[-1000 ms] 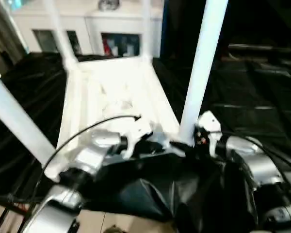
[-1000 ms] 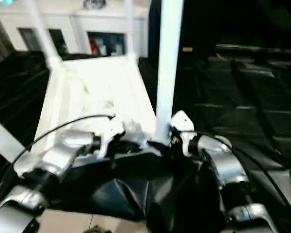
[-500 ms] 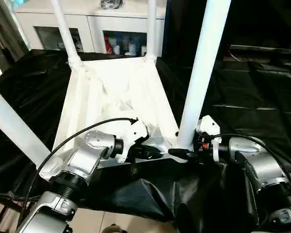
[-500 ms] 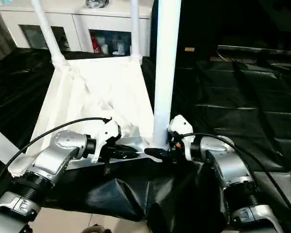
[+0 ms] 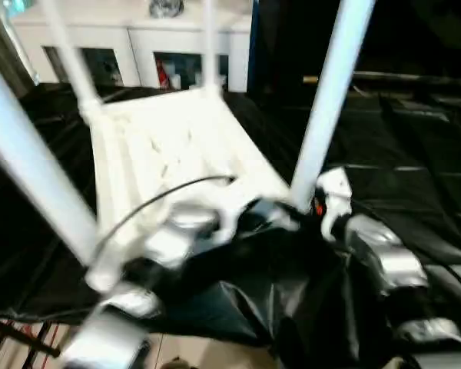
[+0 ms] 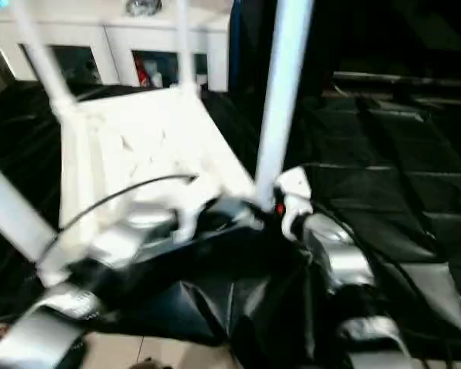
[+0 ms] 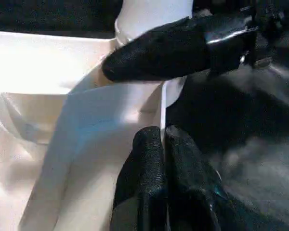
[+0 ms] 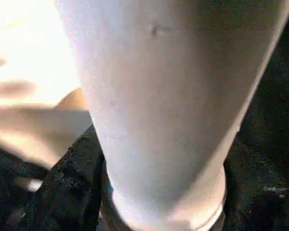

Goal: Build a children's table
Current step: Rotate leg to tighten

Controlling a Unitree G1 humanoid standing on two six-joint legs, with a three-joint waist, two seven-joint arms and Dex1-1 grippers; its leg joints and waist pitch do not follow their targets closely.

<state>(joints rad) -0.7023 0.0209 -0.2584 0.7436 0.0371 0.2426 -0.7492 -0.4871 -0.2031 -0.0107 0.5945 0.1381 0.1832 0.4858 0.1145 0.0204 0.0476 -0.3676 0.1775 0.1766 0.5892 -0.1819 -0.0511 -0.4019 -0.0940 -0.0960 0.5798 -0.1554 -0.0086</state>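
Observation:
The children's table lies upside down, its white tabletop (image 5: pixel 169 146) ribbed side up on the black cloth. Four white legs stand up from its corner sockets. The near right leg (image 5: pixel 326 115) rises between my arms, and the near left leg (image 5: pixel 38 169) slants up at the left. My left gripper (image 7: pixel 162 134) is shut on the thin near rim of the tabletop, beside that right corner. My right gripper (image 5: pixel 311 211) grips the near right leg (image 8: pixel 159 96) at its base. One of its black fingers (image 7: pixel 159 50) lies pressed across the leg just above the socket.
The black-draped work table (image 5: pixel 415 154) stretches to the right and behind. A white cabinet (image 5: pixel 138 46) stands at the back. The table's front edge and the floor (image 5: pixel 192 354) are just below my forearms. A black cable (image 5: pixel 161 200) arcs over my left forearm.
The head views have swung and blurred, so the whole picture has shifted. Both grippers stay at the near right corner, left on the rim and right at the leg's base.

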